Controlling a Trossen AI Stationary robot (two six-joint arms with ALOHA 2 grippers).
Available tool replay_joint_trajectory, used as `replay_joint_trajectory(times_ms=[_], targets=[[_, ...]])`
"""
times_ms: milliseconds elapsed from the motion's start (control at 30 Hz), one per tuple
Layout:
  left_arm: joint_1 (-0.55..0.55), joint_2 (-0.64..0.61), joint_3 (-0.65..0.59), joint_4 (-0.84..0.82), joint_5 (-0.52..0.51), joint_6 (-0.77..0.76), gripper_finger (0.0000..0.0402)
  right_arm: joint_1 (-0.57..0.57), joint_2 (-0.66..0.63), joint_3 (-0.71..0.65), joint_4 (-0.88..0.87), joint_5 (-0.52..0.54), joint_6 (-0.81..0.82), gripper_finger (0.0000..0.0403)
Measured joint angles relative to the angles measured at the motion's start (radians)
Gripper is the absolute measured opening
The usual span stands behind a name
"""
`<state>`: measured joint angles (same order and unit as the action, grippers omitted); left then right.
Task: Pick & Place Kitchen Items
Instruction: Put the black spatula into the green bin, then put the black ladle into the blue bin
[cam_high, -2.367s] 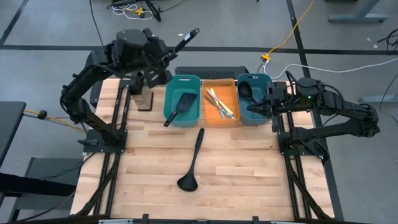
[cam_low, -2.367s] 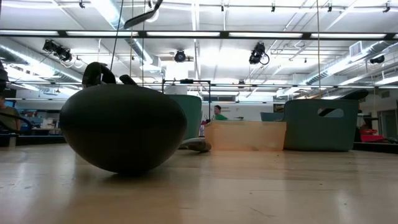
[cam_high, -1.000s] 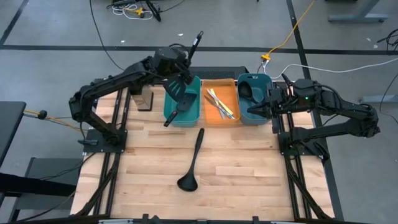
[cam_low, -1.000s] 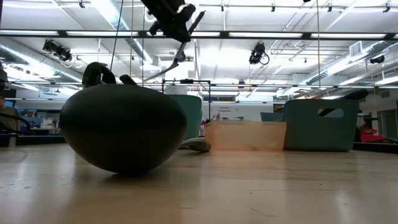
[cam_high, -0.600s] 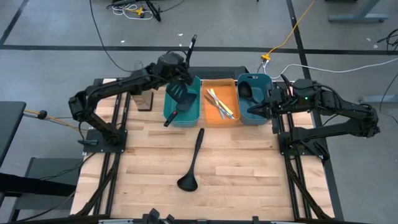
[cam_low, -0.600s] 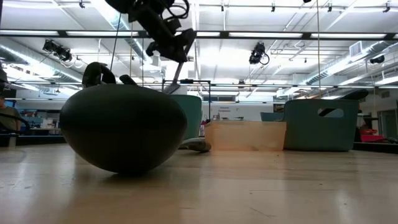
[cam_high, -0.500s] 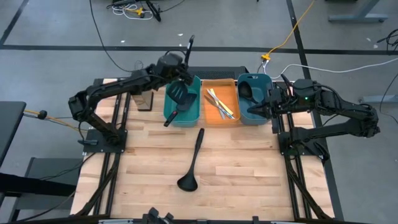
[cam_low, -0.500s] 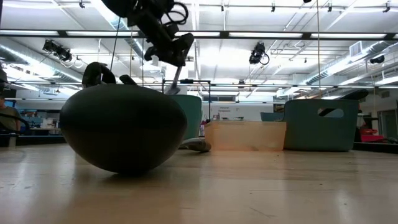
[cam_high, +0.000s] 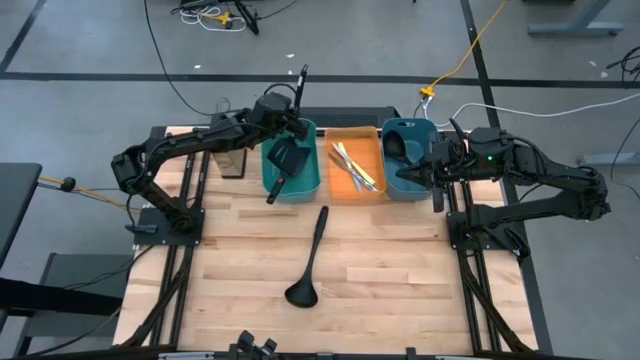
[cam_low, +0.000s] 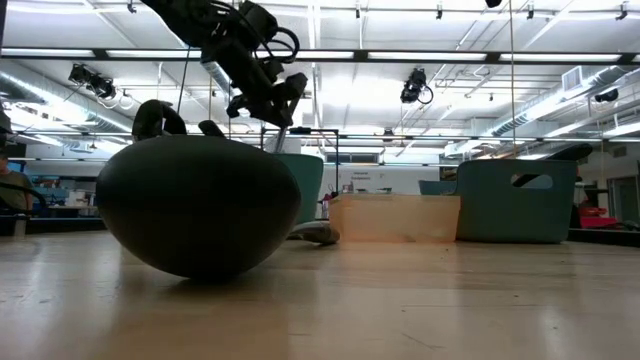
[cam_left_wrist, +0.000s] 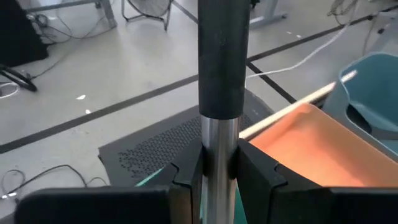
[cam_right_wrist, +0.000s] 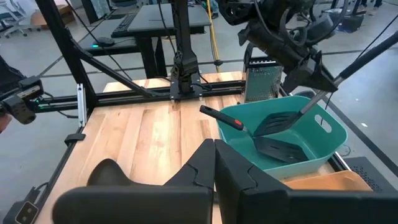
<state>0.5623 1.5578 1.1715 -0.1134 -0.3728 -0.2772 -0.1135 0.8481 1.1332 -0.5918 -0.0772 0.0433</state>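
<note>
My left gripper (cam_high: 283, 125) is over the left teal bin (cam_high: 312, 185), shut on a black slotted spatula (cam_high: 288, 155). The spatula's blade (cam_right_wrist: 278, 124) is down inside the bin and its handle (cam_high: 300, 82) sticks up. A second spatula (cam_right_wrist: 273, 148) lies in the bin, its handle (cam_high: 274, 192) resting over the near rim. A black ladle (cam_high: 308, 258) lies on the table's middle. Thin sticks (cam_high: 352, 165) lie in the orange bin (cam_high: 340, 190). My right gripper (cam_high: 402, 172) hovers shut by the right teal bin (cam_high: 410, 190). My left gripper pinches the spatula's bare metal shaft (cam_left_wrist: 214, 165), just below the black handle (cam_left_wrist: 222, 62), between its two fingers (cam_left_wrist: 186, 180). The fingers come slanting down from the table's left and lie across the shaft. The spatula stands steeply, blade down in the bin; whether it touches the other spatula I cannot tell.
A metal grater (cam_high: 232, 155) stands at the far left of the table. The right teal bin holds a dark ladle (cam_high: 397, 143). Bare wooden table (cam_high: 400, 270) lies around the loose ladle, whose bowl (cam_low: 200, 205) fills the low view's left.
My left gripper has come down over the left teal bin with the spatula. The blade has sunk into the bin and the handle has tipped more upright. The right arm has kept still.
</note>
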Motion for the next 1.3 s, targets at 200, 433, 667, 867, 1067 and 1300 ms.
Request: replay_joint_trajectory(times_ms=[200, 433, 667, 867, 1067, 1300], targets=[[0.0, 0.0, -0.029, 0.012, 0.0, -0.025, 0.0081, 0.0, 0.015, 0.0, 0.001, 0.0, 0.0, 0.0006], [0.001, 0.0, -0.058, 0.025, 0.0, -0.03, 0.0078, 0.0, 0.03, 0.0, 0.0, -0.01, 0.0, 0.0006], [0.001, 0.0, -0.059, 0.025, -0.007, -0.03, 0.0088, 0.0, 0.03, 0.0, 0.0, -0.01, 0.0, 0.0006], [0.001, 0.0, -0.059, 0.024, -0.011, -0.03, 0.0086, 0.0, 0.03, 0.0, 0.0, -0.01, 0.0, 0.0006], [0.001, 0.0, -0.059, 0.019, -0.009, -0.022, 0.0103, 0.0, 0.03, 0.0, 0.0, -0.012, 0.0, 0.0006], [0.001, 0.0, -0.059, 0.021, -0.009, -0.022, 0.0095, 0.0, 0.03, 0.0, 0.0, -0.013, 0.0, 0.0006]])
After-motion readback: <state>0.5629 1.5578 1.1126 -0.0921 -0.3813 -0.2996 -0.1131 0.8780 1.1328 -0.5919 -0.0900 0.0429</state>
